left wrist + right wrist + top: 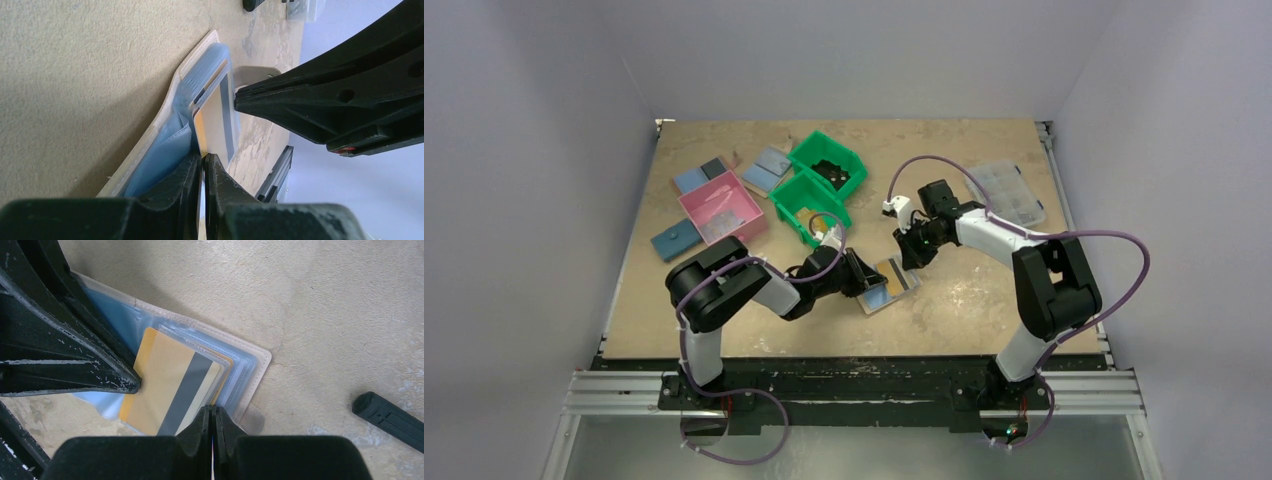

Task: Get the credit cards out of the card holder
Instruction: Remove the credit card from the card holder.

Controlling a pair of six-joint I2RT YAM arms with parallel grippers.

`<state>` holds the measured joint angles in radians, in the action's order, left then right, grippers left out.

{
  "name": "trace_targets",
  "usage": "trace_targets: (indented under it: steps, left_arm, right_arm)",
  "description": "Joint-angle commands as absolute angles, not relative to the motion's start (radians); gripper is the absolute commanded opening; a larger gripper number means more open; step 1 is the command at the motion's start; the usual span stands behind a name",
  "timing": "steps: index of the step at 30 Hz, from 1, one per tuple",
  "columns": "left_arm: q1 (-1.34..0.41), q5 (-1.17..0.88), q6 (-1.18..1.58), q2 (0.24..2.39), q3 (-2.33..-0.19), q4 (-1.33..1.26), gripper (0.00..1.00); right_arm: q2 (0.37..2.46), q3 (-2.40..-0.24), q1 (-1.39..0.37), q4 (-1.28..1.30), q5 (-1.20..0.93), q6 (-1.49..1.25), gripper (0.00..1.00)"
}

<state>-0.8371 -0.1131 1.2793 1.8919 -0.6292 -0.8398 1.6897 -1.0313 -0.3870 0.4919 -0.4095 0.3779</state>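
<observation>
The card holder (876, 298) lies open on the table, beige-rimmed (252, 357) with a light-blue panel and clear sleeves. A yellow-orange credit card (165, 375) with a grey stripe sticks partly out of a sleeve. My left gripper (204, 157) is slightly open with its tips at the near edge of that card (215, 115), right beside the blue panel. My right gripper (212, 410) is shut at the card's opposite edge, over the stacked sleeves. It seems to pinch something there. In the top view, the left gripper (865, 278) and right gripper (912, 255) face each other across the holder.
Two green bins (829, 165) and a pink box (721, 205) stand at the back left, with flat blue wallets (692, 180) around them. A clear organiser box (1009, 190) sits at the back right. A black bar (387, 415) lies just right of the holder.
</observation>
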Motion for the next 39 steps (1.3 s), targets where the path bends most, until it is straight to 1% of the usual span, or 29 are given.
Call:
trace_targets:
  steps: [1, 6, 9, 12, 19, 24, 32, 39]
  left_arm:
    - [-0.834, -0.153, 1.266, 1.911, -0.618, -0.916, 0.12]
    - [-0.83, -0.163, 1.277, 1.918, -0.607, -0.943, 0.2]
    - [-0.827, -0.167, 1.288, 1.92, -0.599, -0.954, 0.27]
    - [-0.826, -0.17, 1.299, 1.923, -0.588, -0.974, 0.32]
    - [-0.821, -0.167, 1.329, 1.933, -0.572, -0.994, 0.33]
    - [-0.819, -0.164, 1.348, 1.941, -0.568, -1.003, 0.33]
    - [-0.806, -0.166, 1.395, 1.963, -0.534, -1.09, 0.35]
    - [-0.802, -0.17, 1.422, 1.995, -0.511, -1.17, 0.36]
  right_arm:
    - [1.704, -1.025, -0.405, 0.482, -0.362, 0.378, 0.01]
    - [1.712, -1.024, -0.426, 0.483, -0.339, 0.385, 0.01]
    - [1.715, -1.02, -0.448, 0.48, -0.298, 0.399, 0.01]
    - [1.717, -1.016, -0.476, 0.476, -0.236, 0.414, 0.01]
    - [1.721, -1.008, -0.551, 0.471, -0.127, 0.444, 0.01]
    - [1.724, -1.008, -0.603, 0.481, -0.107, 0.467, 0.0]
    - [1.742, -1.014, -0.653, 0.506, -0.157, 0.489, 0.0]
    - [1.767, -1.034, -0.664, 0.543, -0.273, 0.502, 0.0]
